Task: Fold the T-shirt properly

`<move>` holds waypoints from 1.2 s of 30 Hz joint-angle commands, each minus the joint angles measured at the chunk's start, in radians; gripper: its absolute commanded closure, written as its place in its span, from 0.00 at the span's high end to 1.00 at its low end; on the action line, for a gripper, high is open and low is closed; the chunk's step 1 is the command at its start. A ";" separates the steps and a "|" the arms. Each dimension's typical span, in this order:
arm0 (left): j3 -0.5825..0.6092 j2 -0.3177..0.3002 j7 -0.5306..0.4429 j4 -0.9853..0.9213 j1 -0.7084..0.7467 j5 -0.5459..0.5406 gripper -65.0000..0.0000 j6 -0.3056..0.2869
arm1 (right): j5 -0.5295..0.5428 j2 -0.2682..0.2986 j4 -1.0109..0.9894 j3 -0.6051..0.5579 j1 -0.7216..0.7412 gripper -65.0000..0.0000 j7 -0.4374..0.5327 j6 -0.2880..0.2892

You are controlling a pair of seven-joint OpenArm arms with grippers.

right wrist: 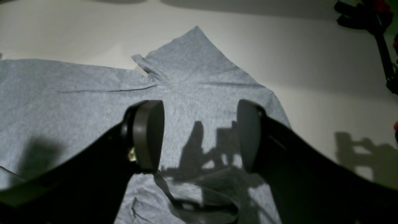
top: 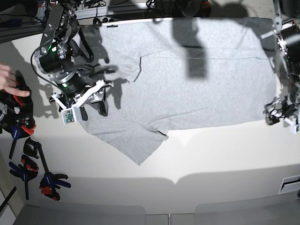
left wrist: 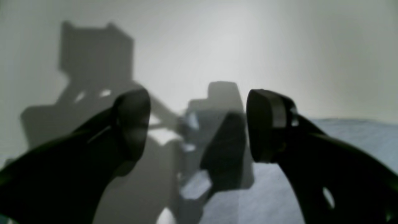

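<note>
The T-shirt [top: 197, 79] lies spread flat on the white table [top: 211, 159], plain grey side up, collar toward the left and hem toward the right. My right gripper [top: 96, 105] hovers open over the collar end; in its wrist view the right gripper [right wrist: 199, 133] shows nothing between its pads, the T-shirt [right wrist: 77, 93] spreads beneath it, and one sleeve points away. Off the hem's near corner my left gripper [top: 274, 115] stands open. In the blurred left wrist view, the left gripper [left wrist: 199, 124] holds nothing and the T-shirt [left wrist: 348, 140] edge lies at lower right.
Several black spring clamps [top: 28, 164] with red and blue tips lie at the table's left edge, and a person's hand [top: 9, 79] rests there. More clamps [right wrist: 373, 18] show at the top right of the right wrist view. Cables run along the back edge.
</note>
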 commanded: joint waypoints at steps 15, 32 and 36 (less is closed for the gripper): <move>0.000 -0.058 0.224 0.002 -0.016 -0.106 0.69 -0.017 | 0.005 0.008 0.018 0.004 0.011 0.54 0.027 -0.003; 0.000 -0.067 0.329 0.002 -0.014 -0.339 0.69 -0.018 | 0.005 0.008 0.018 0.004 0.012 0.54 0.027 -0.007; 0.000 -0.067 0.329 0.002 -0.013 -0.340 0.60 -0.018 | 0.005 0.008 0.018 0.004 0.012 0.54 0.027 -0.006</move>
